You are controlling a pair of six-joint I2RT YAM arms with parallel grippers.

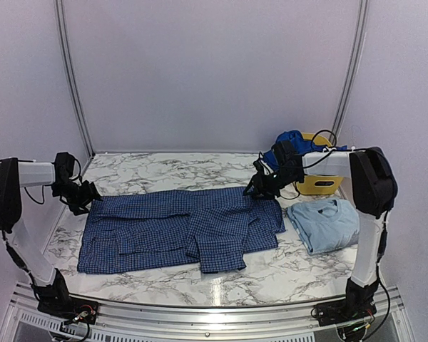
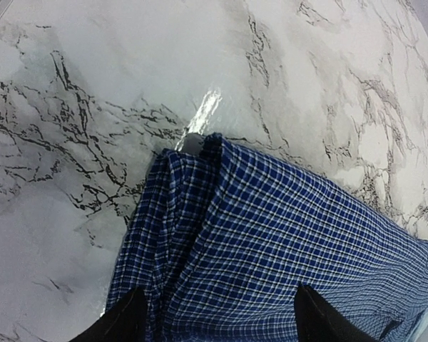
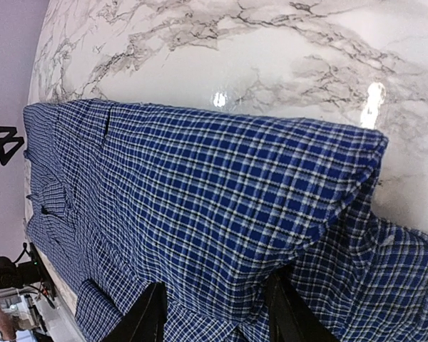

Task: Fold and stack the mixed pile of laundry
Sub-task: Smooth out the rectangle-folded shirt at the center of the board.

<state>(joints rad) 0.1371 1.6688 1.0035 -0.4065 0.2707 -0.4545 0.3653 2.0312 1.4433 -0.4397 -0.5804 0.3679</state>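
Observation:
A navy-and-white checked shirt [image 1: 182, 228] lies spread flat across the marble table [image 1: 164, 171]. My left gripper [image 1: 85, 194] hovers at its far left corner, open, with the cloth [image 2: 285, 242] under the wide-apart fingers of the left gripper [image 2: 221, 299]. My right gripper [image 1: 259, 187] sits at the shirt's far right corner. In the right wrist view the right gripper [image 3: 215, 285] has its fingers partly drawn in, straddling a raised ridge of the shirt [image 3: 200, 199]. A folded pale blue T-shirt [image 1: 327, 222] lies to the right. A royal-blue piece [image 1: 289, 141] hangs out of the basket.
A small yellow basket [image 1: 317, 185] stands at the back right, just behind my right arm. Grey walls close off the back and sides. Bare marble shows behind the shirt and along the near edge in front of it.

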